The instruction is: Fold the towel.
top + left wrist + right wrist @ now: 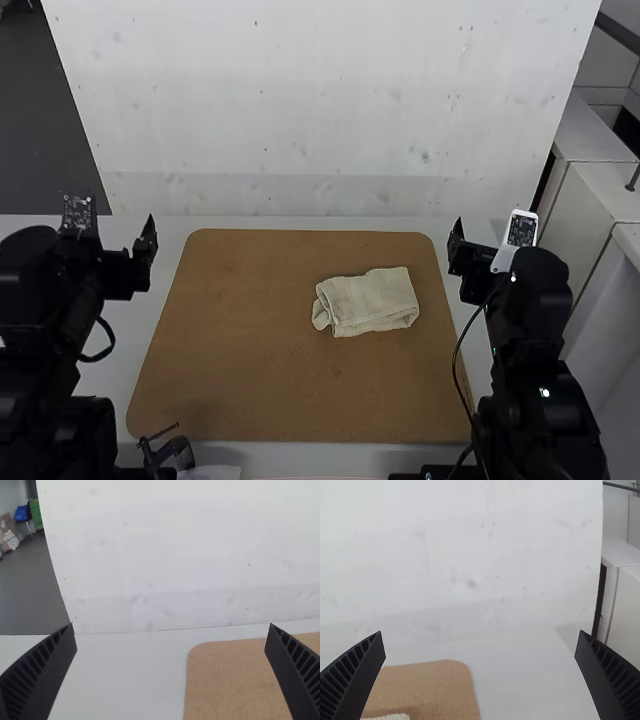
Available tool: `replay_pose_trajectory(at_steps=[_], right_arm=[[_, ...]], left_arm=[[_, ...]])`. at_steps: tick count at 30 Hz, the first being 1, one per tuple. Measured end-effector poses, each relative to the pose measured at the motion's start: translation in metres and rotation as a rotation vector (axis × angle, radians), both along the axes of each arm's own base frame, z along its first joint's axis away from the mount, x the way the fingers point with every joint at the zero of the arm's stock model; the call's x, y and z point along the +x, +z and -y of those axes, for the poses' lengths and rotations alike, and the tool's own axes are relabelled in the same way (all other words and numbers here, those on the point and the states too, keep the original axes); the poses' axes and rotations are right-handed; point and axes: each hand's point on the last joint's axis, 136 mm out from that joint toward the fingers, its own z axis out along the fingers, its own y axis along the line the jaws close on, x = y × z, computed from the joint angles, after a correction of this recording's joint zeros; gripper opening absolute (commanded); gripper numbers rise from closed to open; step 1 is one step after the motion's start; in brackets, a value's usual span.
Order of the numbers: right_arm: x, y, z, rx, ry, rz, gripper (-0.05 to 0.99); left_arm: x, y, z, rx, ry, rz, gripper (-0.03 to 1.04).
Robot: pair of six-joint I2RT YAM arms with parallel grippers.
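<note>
Left gripper (171, 625) and right gripper (480, 631) hold their fingers wide apart, well off the towel (372, 302), folded small on the brown mat (240, 340), so any tidying should lightly flatten its looped left end (321, 312).

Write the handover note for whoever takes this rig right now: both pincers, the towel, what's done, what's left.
Left pincer: open, holding nothing, off the board's left side.
Right pincer: open, holding nothing, off its right side.
Towel: on the brown board, right of centre in the high view.
Done: towel lies folded into a small bundle, left end uneven.
Left: probably just neatening that end, if wanted.
</note>
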Motion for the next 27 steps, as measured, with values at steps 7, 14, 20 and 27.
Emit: replay_pose_trajectory(at_steps=[7, 14, 20, 27], right_arm=[[0.001, -0.002, -0.002, 0.001, 0.012, 0.000, 0.97], [0.001, -0.007, -0.005, 0.012, 0.027, -0.011, 0.97], [0.002, -0.010, -0.006, 0.021, 0.036, -0.019, 0.97], [0.002, -0.010, -0.008, 0.029, 0.044, -0.018, 0.97]], left_arm=[[0.005, -0.035, 0.015, 0.012, -0.089, -0.067, 0.97], [0.007, -0.049, 0.022, 0.006, -0.132, -0.083, 0.97], [0.007, -0.047, 0.027, -0.001, -0.158, -0.077, 0.97], [0.007, -0.048, 0.028, -0.002, -0.163, -0.078, 0.99]])
